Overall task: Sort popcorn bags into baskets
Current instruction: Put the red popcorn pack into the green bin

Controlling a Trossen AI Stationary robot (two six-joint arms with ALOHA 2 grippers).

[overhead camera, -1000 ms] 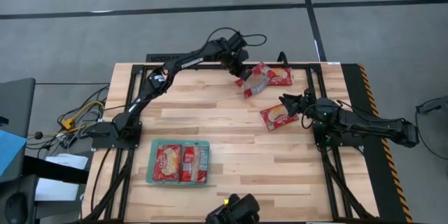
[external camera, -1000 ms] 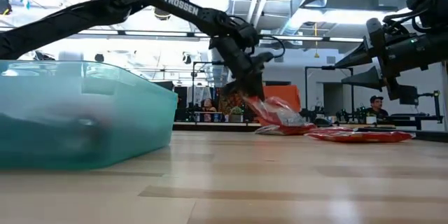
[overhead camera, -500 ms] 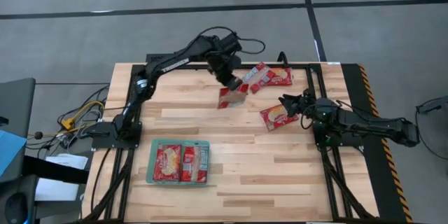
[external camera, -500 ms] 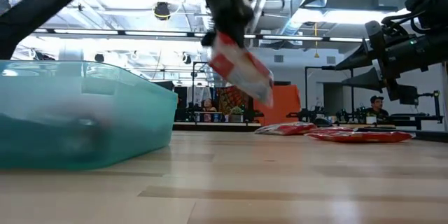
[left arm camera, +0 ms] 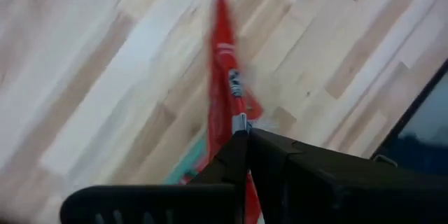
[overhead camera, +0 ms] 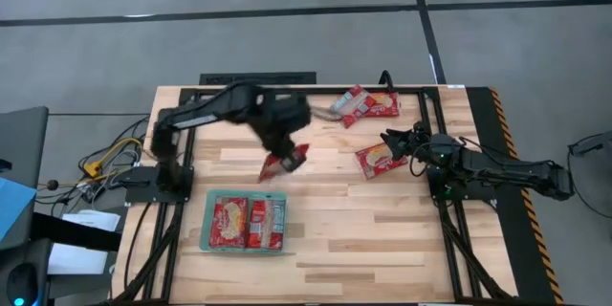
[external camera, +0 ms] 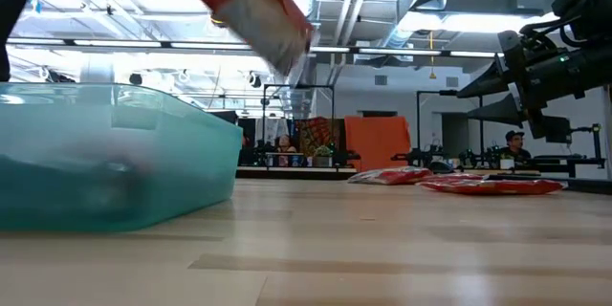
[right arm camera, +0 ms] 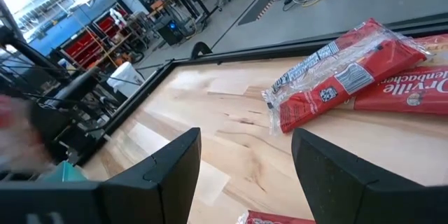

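My left gripper (overhead camera: 281,156) hangs over the middle of the table, shut on a red popcorn bag (overhead camera: 286,163) that shows high up and blurred in the low view (external camera: 251,7). The teal basket (overhead camera: 207,222) lies near the front edge and holds two bags (overhead camera: 247,222) laid flat. Two more bags (overhead camera: 363,105) lie overlapping at the far right. Another bag (overhead camera: 380,159) lies flat just in front of my right gripper (overhead camera: 398,143), which stands open and holds nothing. My left gripper pinches one end of the bag (left arm camera: 236,115) between its two shut fingers. The fingers come from above, pointing steeply down. The bag hangs below them, edge-on to the wrist camera, tilted and lifted clear of the table.
Bare wood lies between the held bag and the basket (external camera: 115,153). The black frame rails (overhead camera: 432,105) run along the table's far and right sides. The right wrist view shows the two overlapping bags (right arm camera: 336,77) ahead of my right gripper (right arm camera: 245,154).
My left gripper has lifted a bag off the far-right pile and carried it up, toward the table's left and near edge, closer to the basket. The bag has gone from touching the table to hanging clear. The gripper has stayed shut.
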